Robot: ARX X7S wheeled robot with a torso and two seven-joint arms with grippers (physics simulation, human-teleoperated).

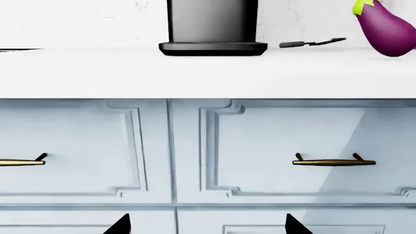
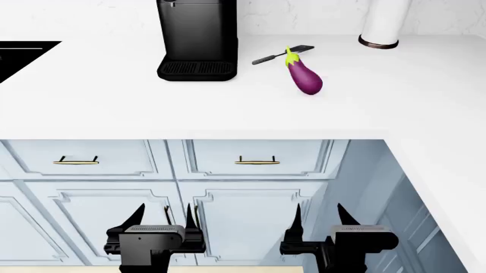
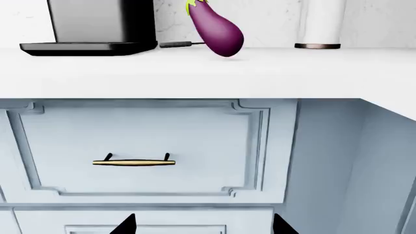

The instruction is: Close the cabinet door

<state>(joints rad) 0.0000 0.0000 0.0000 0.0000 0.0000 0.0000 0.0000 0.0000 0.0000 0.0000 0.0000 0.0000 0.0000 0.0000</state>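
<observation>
Pale blue cabinet doors [image 2: 243,222] sit below a row of drawers with gold handles [image 2: 256,162], and the ones facing me look flush with the front. A panelled blue face [image 2: 425,227] at the right runs toward me under the side counter; I cannot tell whether it is an open door. My left gripper [image 2: 163,216] is open in front of the seam between two doors, touching nothing. My right gripper [image 2: 320,216] is also open, near the right door's edge. In the wrist views only the black fingertips [image 1: 120,225] [image 3: 124,225] show, spread wide before the drawer fronts [image 1: 286,151] [image 3: 140,146].
On the white counter [image 2: 227,114] stand a black coffee machine [image 2: 197,40], a purple eggplant [image 2: 305,77], a black spatula [image 2: 277,56] and a white paper roll [image 2: 386,23]. A dark sink opening [image 2: 23,54] is at the far left. The counter overhangs the drawers.
</observation>
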